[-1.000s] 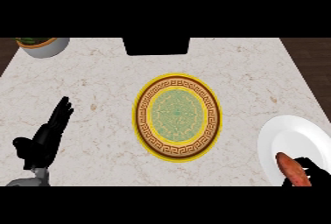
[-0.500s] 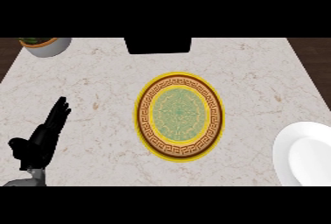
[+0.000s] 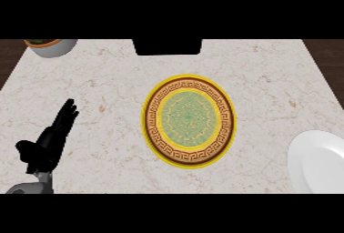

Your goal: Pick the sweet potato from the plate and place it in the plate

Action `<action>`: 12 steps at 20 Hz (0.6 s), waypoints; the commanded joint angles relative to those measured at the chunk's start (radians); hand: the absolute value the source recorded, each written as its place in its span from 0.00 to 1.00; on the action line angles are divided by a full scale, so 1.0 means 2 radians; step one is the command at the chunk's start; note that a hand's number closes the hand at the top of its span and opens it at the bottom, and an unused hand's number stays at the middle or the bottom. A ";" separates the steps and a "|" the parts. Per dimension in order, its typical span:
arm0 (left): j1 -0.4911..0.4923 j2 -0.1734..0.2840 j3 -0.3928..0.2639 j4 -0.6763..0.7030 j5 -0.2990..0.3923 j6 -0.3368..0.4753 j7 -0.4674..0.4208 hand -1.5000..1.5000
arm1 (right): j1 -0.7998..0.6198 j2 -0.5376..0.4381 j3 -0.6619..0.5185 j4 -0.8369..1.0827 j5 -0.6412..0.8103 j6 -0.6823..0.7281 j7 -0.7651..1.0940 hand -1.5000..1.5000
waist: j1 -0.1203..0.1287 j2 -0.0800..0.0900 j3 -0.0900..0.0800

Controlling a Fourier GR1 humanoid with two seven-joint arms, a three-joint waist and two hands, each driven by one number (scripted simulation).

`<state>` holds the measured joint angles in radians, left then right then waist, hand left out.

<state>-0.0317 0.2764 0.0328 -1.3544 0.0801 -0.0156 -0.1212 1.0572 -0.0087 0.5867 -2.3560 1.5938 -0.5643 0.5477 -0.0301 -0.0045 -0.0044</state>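
Plates (image 3: 189, 120) (image 3: 321, 162) lie bare; left hand (image 3: 48, 141) rests open.

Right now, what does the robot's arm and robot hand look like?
Only the left robot hand shows: it is black all over, with long thin fingers and a thumb. It joins a smooth, rounded grey forearm at the lower edge. No cables or markings are visible.
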 commanded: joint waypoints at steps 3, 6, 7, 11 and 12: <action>0.000 -0.006 -0.006 -0.007 -0.010 0.004 0.000 0.50 | 0.013 0.004 0.126 -0.079 0.162 0.024 0.061 1.00 | 0.009 0.002 0.000; -0.007 -0.011 -0.008 -0.007 -0.007 -0.001 0.001 0.50 | -0.032 0.004 0.163 -0.066 0.200 0.047 0.094 1.00 | 0.013 0.004 0.000; 0.002 -0.003 -0.005 0.007 -0.007 -0.013 -0.009 0.50 | -0.060 0.004 0.151 -0.071 0.188 0.073 0.103 1.00 | 0.016 0.005 0.001; -0.027 0.001 0.004 -0.003 0.000 -0.009 0.014 0.50 | -0.137 0.004 0.173 -0.047 0.213 0.115 0.164 1.00 | 0.020 0.007 0.000; -0.013 -0.013 -0.006 0.006 -0.010 -0.006 -0.013 0.50 | -0.165 0.004 0.171 -0.043 0.208 0.136 0.182 1.00 | 0.021 0.008 0.000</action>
<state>-0.0576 0.2641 0.0270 -1.3556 0.0708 -0.0294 -0.1157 0.8544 0.0002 0.8910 -2.3903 1.8462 -0.4197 0.8047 0.0021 0.0059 -0.0037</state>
